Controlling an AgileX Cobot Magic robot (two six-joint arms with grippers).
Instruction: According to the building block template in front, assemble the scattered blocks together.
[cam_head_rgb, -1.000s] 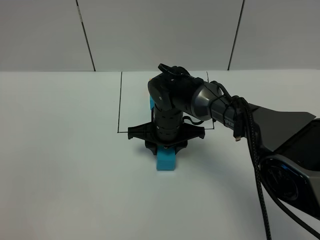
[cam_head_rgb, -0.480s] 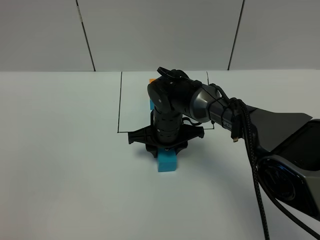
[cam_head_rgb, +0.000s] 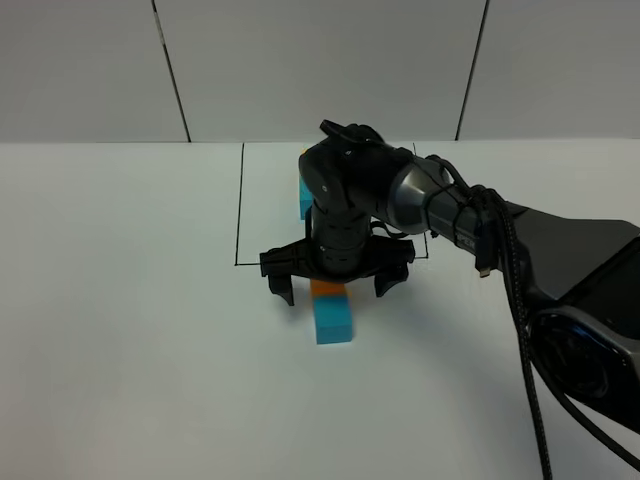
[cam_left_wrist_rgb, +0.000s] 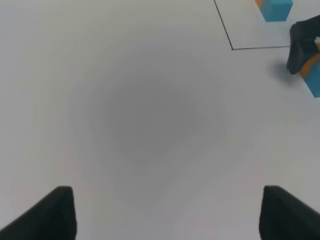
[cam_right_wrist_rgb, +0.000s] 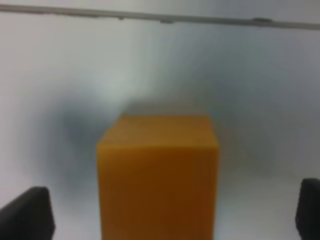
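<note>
Right gripper (cam_head_rgb: 335, 287) spread wide over orange cube (cam_head_rgb: 327, 288) — touching teal-blue cube (cam_head_rgb: 333, 320), mid-table (cam_head_rgb: 120, 300); left gripper (cam_left_wrist_rgb: 167, 212) apart, empty.

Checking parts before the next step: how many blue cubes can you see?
2. One blue cube lies on the table below the right gripper, against an orange cube. The other, in the template, is half hidden behind the arm.

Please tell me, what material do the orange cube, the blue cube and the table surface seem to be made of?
The orange cube looks like matte plastic or dense foam: even colour, no gloss, slightly soft edges. The teal-blue cube touching it has the same dull, uniform finish, probably the same material. The table appears to be a smooth white sheet or laminate with thin black printed lines; which one is unclear.
</note>
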